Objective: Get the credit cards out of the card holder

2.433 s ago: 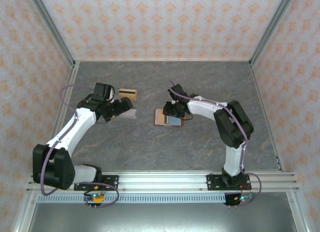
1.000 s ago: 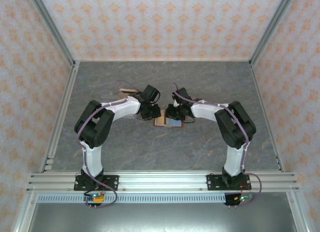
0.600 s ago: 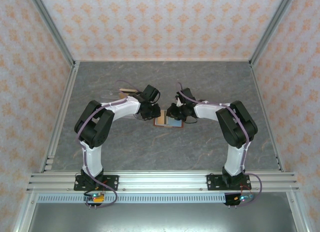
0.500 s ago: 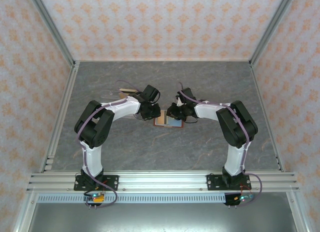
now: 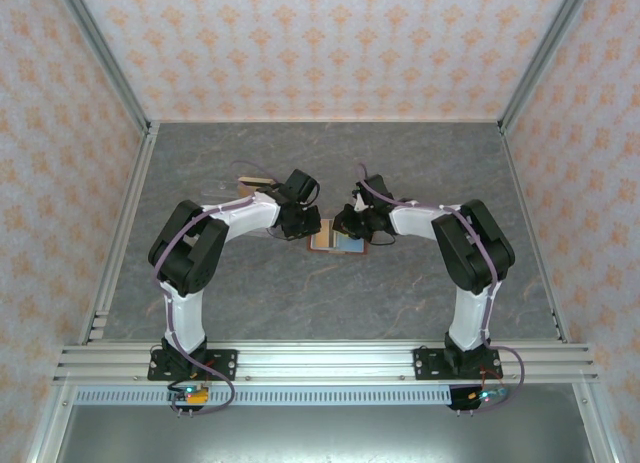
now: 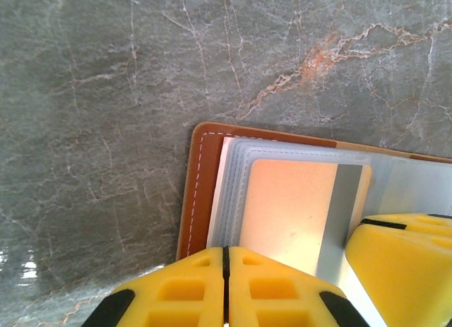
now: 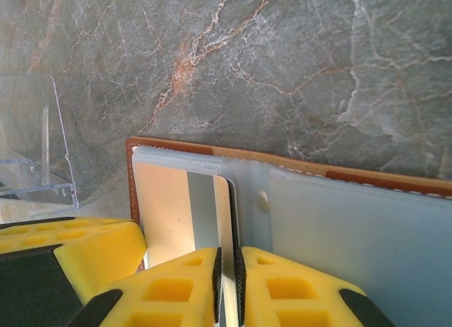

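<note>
The card holder (image 5: 337, 243) lies open at mid-table, with a red-brown leather edge (image 6: 198, 193) and blue-grey pockets. A tan-gold credit card (image 6: 293, 207) with a grey stripe sits in the left pocket. My right gripper (image 7: 227, 255) is partly open around that card's inner edge (image 7: 227, 200), at the holder's fold. My left gripper (image 6: 226, 251) is shut, its tips over the holder's left side, and I cannot tell if it pinches anything. In the top view both grippers, left (image 5: 308, 228) and right (image 5: 345, 226), meet over the holder.
Another tan card (image 5: 252, 179) lies on the table behind the left arm. A clear plastic stand (image 7: 35, 154) is just left of the holder. Patterned walls and metal rails enclose the grey marbled table (image 5: 400, 303).
The left arm has swung from the table's left side over to the holder, and its jaws have closed. The right gripper has stayed at the holder, barely shifting.
</note>
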Robot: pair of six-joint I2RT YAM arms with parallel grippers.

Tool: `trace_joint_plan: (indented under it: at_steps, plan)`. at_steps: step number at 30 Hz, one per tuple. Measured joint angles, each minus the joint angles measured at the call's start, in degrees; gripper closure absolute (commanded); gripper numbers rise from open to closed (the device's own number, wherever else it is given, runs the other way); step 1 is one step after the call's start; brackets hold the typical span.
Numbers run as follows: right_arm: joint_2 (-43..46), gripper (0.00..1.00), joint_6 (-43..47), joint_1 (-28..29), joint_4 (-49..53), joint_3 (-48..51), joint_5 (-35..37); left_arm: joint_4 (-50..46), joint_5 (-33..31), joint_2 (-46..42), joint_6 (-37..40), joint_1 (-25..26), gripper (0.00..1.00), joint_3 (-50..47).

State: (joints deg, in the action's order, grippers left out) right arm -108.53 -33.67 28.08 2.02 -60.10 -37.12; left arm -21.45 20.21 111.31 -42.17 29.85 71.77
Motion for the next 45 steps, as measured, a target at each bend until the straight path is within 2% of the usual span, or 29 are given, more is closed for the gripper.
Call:
trace_joint_plan:
  at_steps: [14,20,36,45]
  plan:
    - [1.9,0.96,-0.85,-0.7,-7.26,4.31,-2.16,0.35,0.35,-0.02,-0.02,-0.26,0.93,-0.35]
    - [2.64,1.0,-1.07,-0.7,-8.44,4.81,-2.12,0.48,0.31,-0.04,0.0,-0.28,0.91,-0.59]
    - [4.76,1.0,-2.54,-2.21,-10.4,7.89,-1.81,1.6,0.83,-0.07,-0.02,-0.26,0.9,-1.75]
    - [4.76,1.0,-1.64,-2.21,-5.68,6.82,2.36,1.49,0.94,-0.57,0.02,-0.26,0.9,-1.75]
